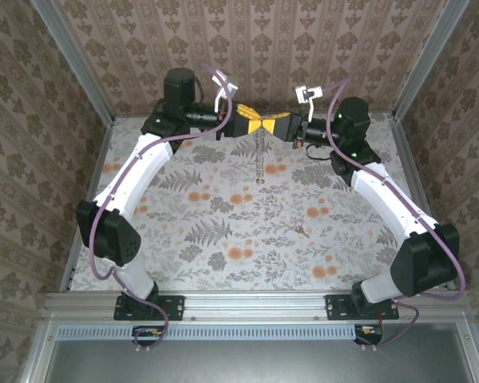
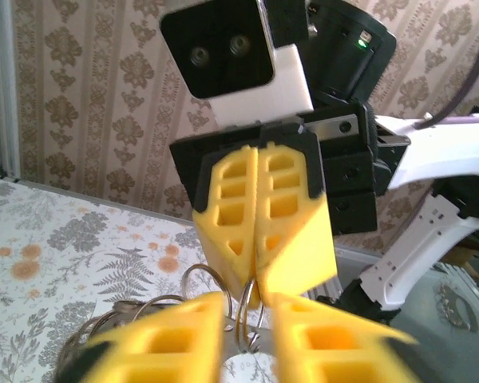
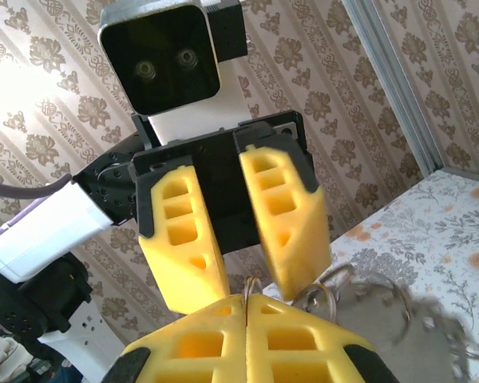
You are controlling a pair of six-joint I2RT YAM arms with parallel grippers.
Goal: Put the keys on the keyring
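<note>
Blurred at the bottom edge of the left wrist view, the left gripper [image 2: 247,315] shows two ribbed yellow plastic fingers [image 2: 164,343] set a narrow gap apart, with a thin loop of silvery wire standing in that gap; whether they press on it I cannot tell. Facing it, tip to tip, the right gripper [image 3: 246,303] has its own hollow-celled yellow fingers [image 3: 191,343] closed flat against each other, pinching the wire at their tips. That wire belongs to the long thin brownish-silver metal chain keyring [image 1: 261,155], which from above hangs as a straight beaded strand from where the two grippers meet, its lower end reaching the table's floral-printed cloth [image 1: 184,239]. Several round wire coils of it bunch just beside the fingertips in both wrist views. The tiny thin grey metal key [image 1: 302,231] lies flat on the cloth, well apart from both grippers, nearer the arm bases and to the right of the hanging chain. Damask-patterned beige wallpaper panels [image 1: 287,40] in aluminium frames enclose the table.
</note>
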